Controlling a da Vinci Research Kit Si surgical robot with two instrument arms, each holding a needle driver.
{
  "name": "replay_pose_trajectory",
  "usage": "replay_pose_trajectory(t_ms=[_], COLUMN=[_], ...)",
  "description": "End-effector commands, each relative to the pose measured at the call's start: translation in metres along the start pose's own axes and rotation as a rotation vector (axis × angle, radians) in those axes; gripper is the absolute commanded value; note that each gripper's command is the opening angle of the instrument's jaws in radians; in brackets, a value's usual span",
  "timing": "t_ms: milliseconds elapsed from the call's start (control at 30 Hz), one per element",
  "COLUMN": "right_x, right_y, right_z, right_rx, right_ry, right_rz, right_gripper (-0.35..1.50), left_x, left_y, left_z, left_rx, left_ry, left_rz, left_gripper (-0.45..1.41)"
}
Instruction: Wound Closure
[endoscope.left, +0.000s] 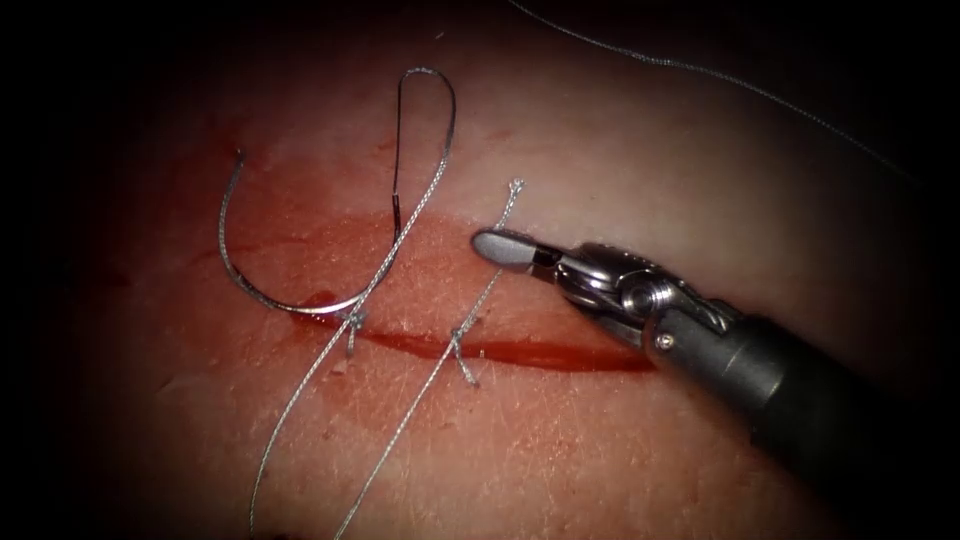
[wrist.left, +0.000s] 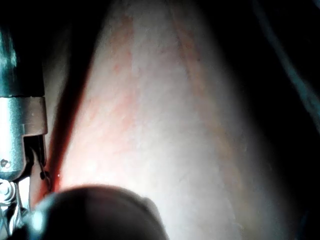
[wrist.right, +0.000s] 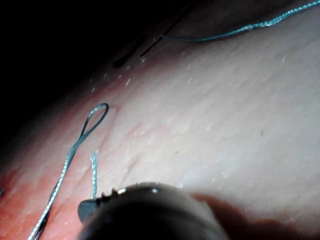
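Right tool: in from the right of the cut, tips just above it, and the jaws look pressed together, no gap between them.
Right tool's hold: the tips lie against the short thread end that rises from the right-hand stitch; I cannot tell whether they pinch it or only touch it. From the right wrist view, the same tool sits at the foot of that thread end.
Left tool: only its wrist and shaft show, seen from its own camera, next to the tissue; I cannot tell what the tips hold.
Cut: a dark red line across the tissue, with red fluid spread above its left half.
Knots: two stitches sit on the cut, one at its left part, one near the middle, just below the right tool's tips.
Needle: lying free on the tissue above the left end of the cut, curve opening upward, no tool on it; the bottom of its curve passes just above the left knot.
Thread: loops up well above the cut from the left knot; two long strands run down below the cut.
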Motion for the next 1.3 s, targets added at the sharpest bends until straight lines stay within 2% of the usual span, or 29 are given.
replay_pose_trajectory(t_ms=[33, 200, 433, 633, 767, 800, 833, 867, 900, 933, 967, 1033, 1067, 1167, 1233, 1267, 1300], right_x=[0.0012, 0.0022, 0.0038, 0.0040, 0.0032, 0.0030, 0.0028, 0.0029, 0.0034, 0.0037, 0.0049, 0.0063, 0.0074, 0.0079, 0.0066, 0.0061, 0.0061], right_y=[-0.0007, -0.0002, -0.0004, -0.0002, -0.0007, -0.0011, -0.0020, -0.0025, -0.0043, -0.0051, -0.0073, -0.0094, -0.0109, -0.0130, -0.0130, -0.0128, -0.0128], right_z=[0.0009, 0.0001, -0.0008, -0.0012, -0.0012, -0.0012, -0.0013, -0.0014, -0.0022, -0.0026, -0.0036, -0.0048, -0.0058, -0.0071, -0.0069, -0.0066, -0.0066], right_rx=[0.001, -0.012, -0.026, -0.033, -0.031, -0.046, -0.085, -0.098, -0.092, -0.091, -0.091, -0.094, -0.086, -0.053, -0.042, -0.034, -0.034], right_ry=[0.010, 0.030, 0.064, 0.075, 0.087, 0.107, 0.150, 0.171, 0.226, 0.249, 0.299, 0.339, 0.345, 0.303, 0.298, 0.294, 0.294], right_rz=[-0.003, 0.000, 0.013, 0.013, 0.008, -0.061, -0.171, -0.189, -0.175, -0.166, -0.150, -0.130, -0.120, -0.093, -0.100, -0.106, -0.106], right_gripper=[-0.35, -0.35, -0.35, -0.35, -0.35, 0.12, 1.25, 1.31, 1.33, 1.35, 1.36, 1.31, 1.16, 1.03, 0.93, 0.83, 0.83], left_x=[-0.0002, 0.0003, -0.0006, -0.0010, -0.0003, -0.0002, 0.0002, 0.0003, 0.0005, 0.0006, 0.0006, 0.0006, 0.0003, -0.0005, -0.0012, -0.0014, -0.0014], left_y=[0.0004, 0.0008, 0.0018, 0.0022, 0.0033, 0.0036, 0.0047, 0.0054, 0.0072, 0.0082, 0.0097, 0.0111, 0.0124, 0.0138, 0.0145, 0.0146, 0.0146], left_z=[-0.0011, -0.0016, -0.0035, -0.0039, -0.0064, -0.0069, -0.0088, -0.0097, -0.0123, -0.0138, -0.0161, -0.0188, -0.0214, -0.0247, -0.0258, -0.0260, -0.0260], left_rx=[-0.009, -0.012, -0.033, -0.048, -0.135, -0.155, -0.224, -0.260, -0.356, -0.403, -0.470, -0.544, -0.636, -0.777, -0.831, -0.836, -0.836], left_ry=[0.001, -0.015, -0.034, -0.039, -0.057, -0.061, -0.079, -0.090, -0.119, -0.138, -0.171, -0.216, -0.261, -0.322, -0.343, -0.348, -0.348], left_rz=[0.001, -0.001, -0.005, -0.006, -0.002, -0.010, -0.053, -0.074, -0.102, -0.120, -0.147, -0.173, -0.174, -0.174, -0.140, -0.128, -0.128], left_gripper=[-0.45, -0.45, -0.45, -0.45, -0.45, -0.45, -0.45, -0.45, -0.45, -0.45, -0.45, -0.45, -0.45, -0.45, -0.45, -0.45, -0.45])
